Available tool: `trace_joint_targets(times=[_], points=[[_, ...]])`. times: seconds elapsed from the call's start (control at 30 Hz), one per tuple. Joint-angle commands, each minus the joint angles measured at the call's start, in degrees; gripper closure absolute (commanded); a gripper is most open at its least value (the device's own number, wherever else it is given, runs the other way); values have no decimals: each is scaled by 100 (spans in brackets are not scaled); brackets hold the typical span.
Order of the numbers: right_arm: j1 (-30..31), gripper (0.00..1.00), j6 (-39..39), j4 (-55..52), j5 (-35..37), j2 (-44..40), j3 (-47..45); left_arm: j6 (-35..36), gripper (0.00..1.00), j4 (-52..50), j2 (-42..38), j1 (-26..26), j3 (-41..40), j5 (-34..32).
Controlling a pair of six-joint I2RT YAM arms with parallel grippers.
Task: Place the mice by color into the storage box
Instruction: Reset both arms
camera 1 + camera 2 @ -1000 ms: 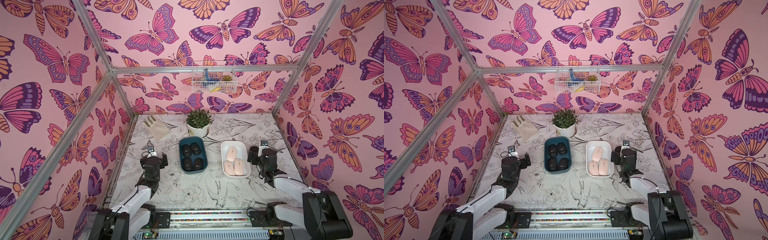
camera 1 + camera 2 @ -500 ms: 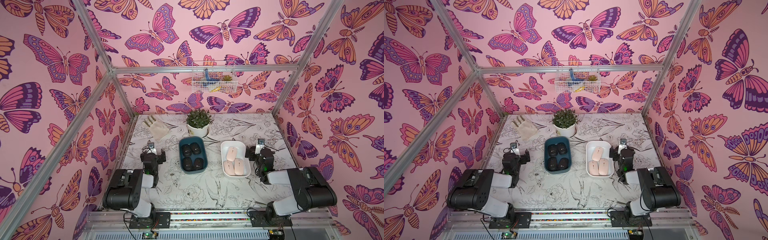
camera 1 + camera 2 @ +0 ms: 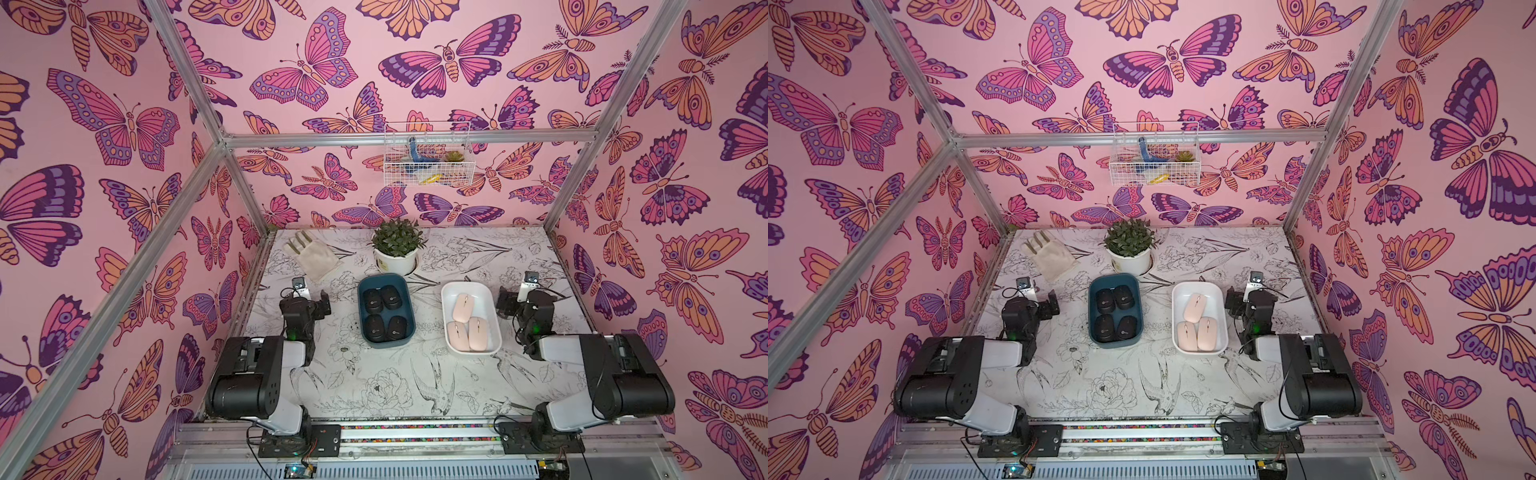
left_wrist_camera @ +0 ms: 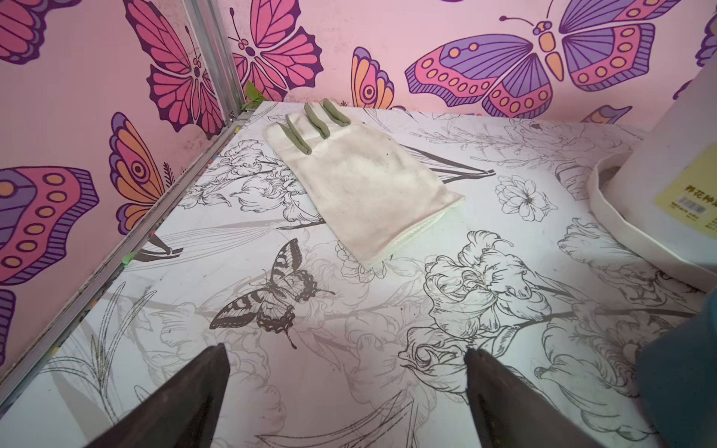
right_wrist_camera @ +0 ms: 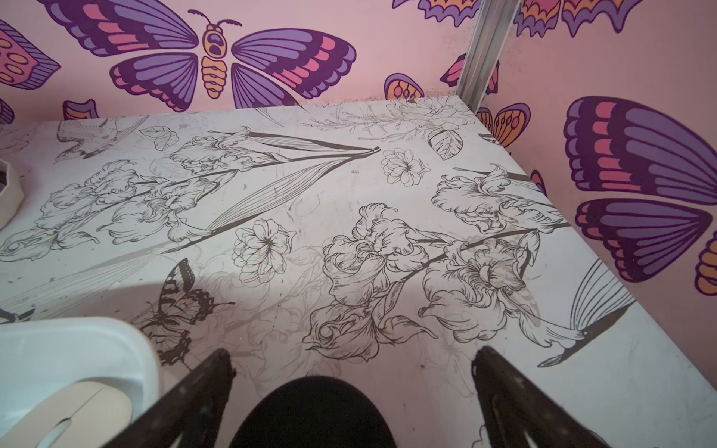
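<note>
Four black mice (image 3: 376, 326) are lying two by two inside the blue storage box (image 3: 360, 309) near the middle of the bench (image 3: 374, 386). Three pink mice (image 3: 462, 306) are resting in the white storage box (image 3: 480, 291) just to its right, one toward the back and two side by side toward the front. The left end effector (image 4: 345, 353) is hovering beside the blue box on its outer side, jaws standing wide apart and gripping nothing, and is facing a pale glove (image 4: 361, 186) lying flat near the back left corner. The right end effector (image 5: 353, 353) is hanging just beside the white box, likewise spread wide with nothing clamped. A dark rounded shape (image 5: 310, 411) is showing low between its fingers, too cropped to identify. A potted plant (image 3: 397, 245) is standing behind the blue box, close to it.
</note>
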Motion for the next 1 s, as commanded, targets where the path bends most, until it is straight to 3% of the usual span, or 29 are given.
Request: trace_joint_targets(times=[0.0, 0.57, 0.6, 0.63, 0.67, 0.97], points=[[-13, 1, 55, -110, -78, -20, 53, -78, 1, -35, -44, 31, -33, -20], [-16, 1, 28, -98, -273, -32, 35, -52, 1, 75, -12, 19, -64, 4], [-9, 1, -265, 4, -964, -59, -46, 45, 1, 87, -25, 21, -85, 286], [-15, 1, -470, 361, -1421, -108, -273, 384, 1, 138, -36, 13, -112, 1066], [-21, 1, -498, 656, -1531, -125, -432, 647, 0, 224, -62, -23, -118, 1536], [-57, 1, -521, 785, -1664, -133, -499, 598, 0, 531, -26, 6, -407, 1574]])
